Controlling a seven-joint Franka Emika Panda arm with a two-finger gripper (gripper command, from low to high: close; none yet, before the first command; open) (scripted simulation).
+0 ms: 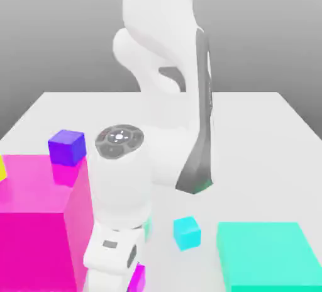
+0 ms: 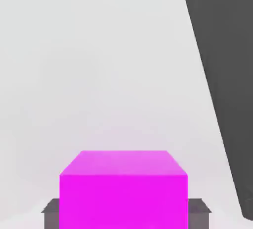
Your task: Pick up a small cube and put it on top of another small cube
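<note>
Jaws clenched on the small magenta cube (image 2: 123, 188), which sits squarely between them low over the white counter (image 2: 99, 75), look secure, yet I judge a shallow pinch could let it slip or twist during lifting.
</note>
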